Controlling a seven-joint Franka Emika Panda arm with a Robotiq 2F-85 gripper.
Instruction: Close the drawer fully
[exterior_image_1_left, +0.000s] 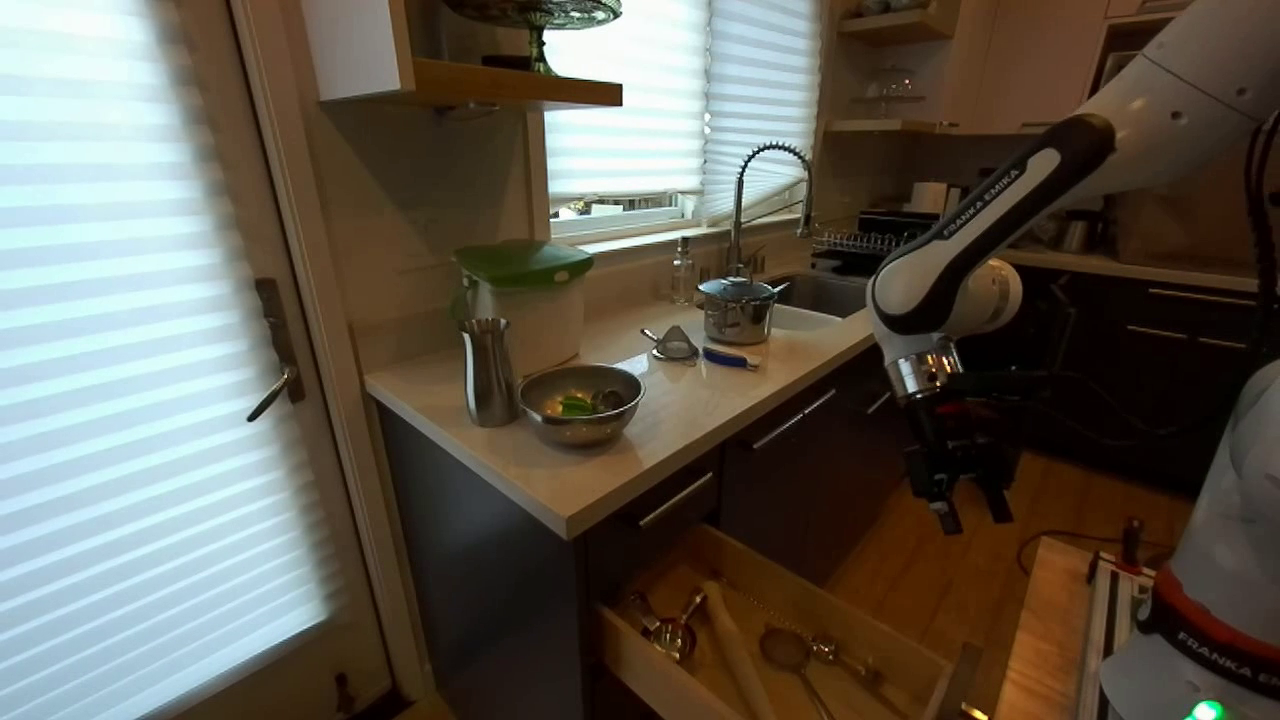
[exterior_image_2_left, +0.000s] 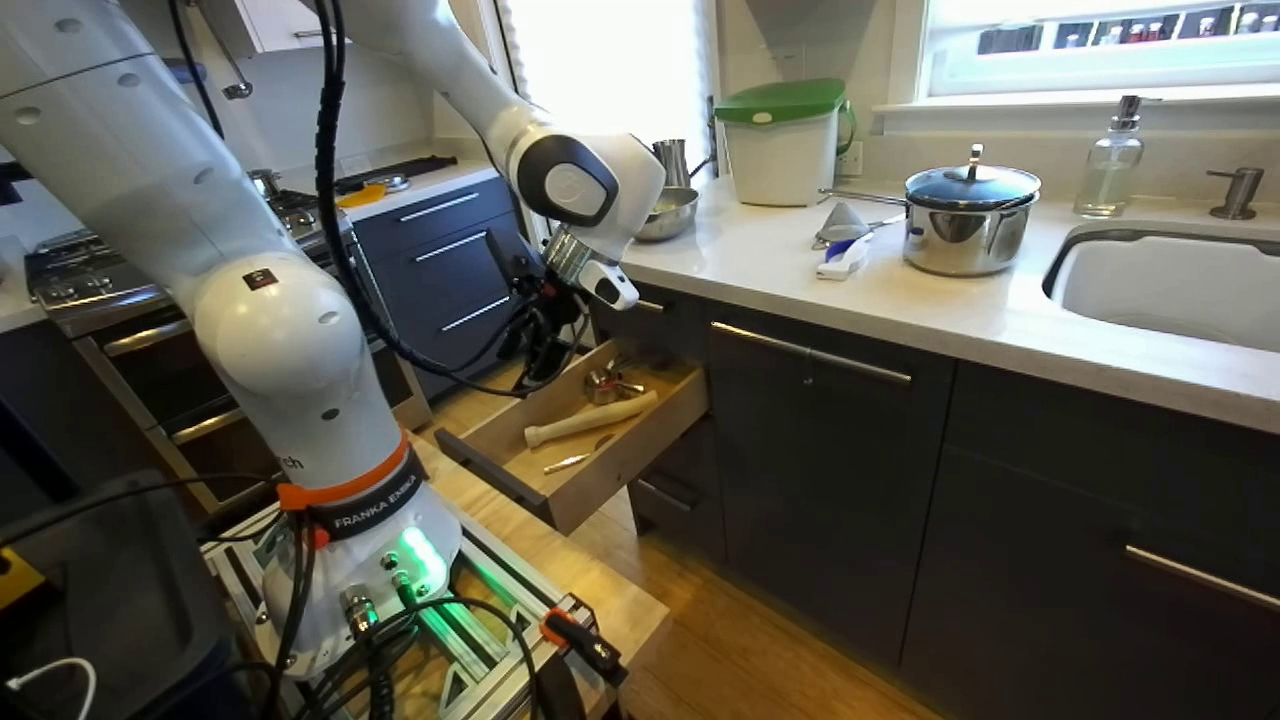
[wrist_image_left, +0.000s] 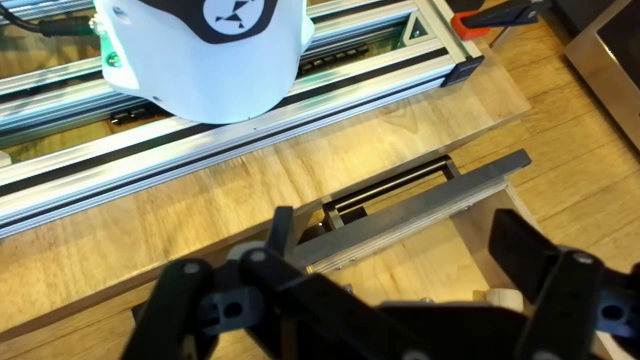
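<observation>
The drawer stands pulled far out of the dark cabinet. Its wooden side walls show in both exterior views (exterior_image_1_left: 830, 602) (exterior_image_2_left: 632, 455). Its dark front panel (wrist_image_left: 415, 206) and bar handle (wrist_image_left: 392, 184) show in the wrist view. The drawer holds a wooden rolling pin (exterior_image_1_left: 735, 640) (exterior_image_2_left: 590, 418), metal measuring cups (exterior_image_1_left: 672, 638) and a small strainer (exterior_image_1_left: 786, 648). My gripper (exterior_image_1_left: 972, 510) is open and empty, with its fingers apart and pointing down above the drawer. In the wrist view the gripper (wrist_image_left: 394, 225) spans part of the front panel without visible contact.
The wooden base table (wrist_image_left: 280, 175) under the robot lies very close to the drawer handle. The countertop (exterior_image_2_left: 850, 300) overhangs the cabinet, with a metal bowl (exterior_image_1_left: 580, 405) and a lidded pot (exterior_image_1_left: 738, 312) on it. Another drawer handle (exterior_image_1_left: 676, 500) sits just above the open drawer.
</observation>
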